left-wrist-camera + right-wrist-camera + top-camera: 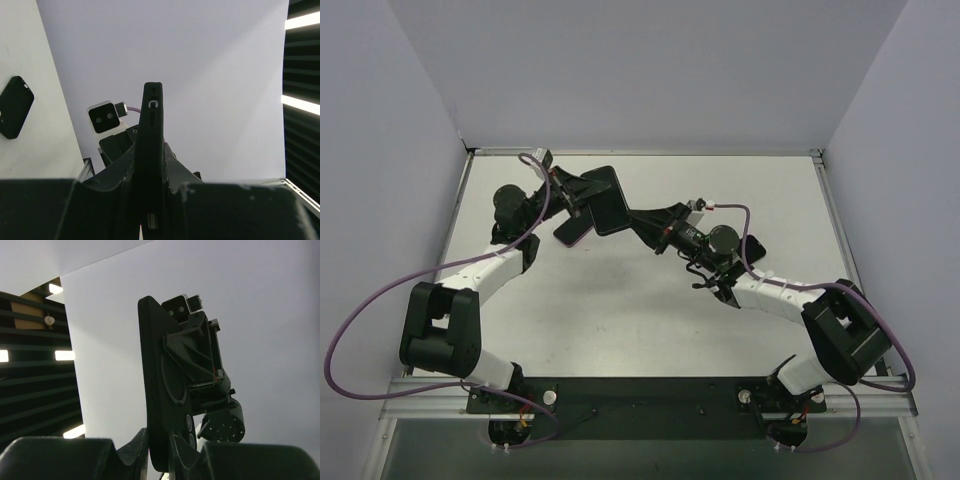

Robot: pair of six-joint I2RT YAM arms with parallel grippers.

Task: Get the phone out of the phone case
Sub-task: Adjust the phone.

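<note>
phone case: held above the table, far middle, between both arms; phone not distinguishable from it | left gripper: pinching its left end | right gripper: pinching its right end

No words, brands or numbers can be read in any of the views. The phone case is plain dark on the sides that show, without a readable logo.

Two tools, one phone case, one slab
</note>
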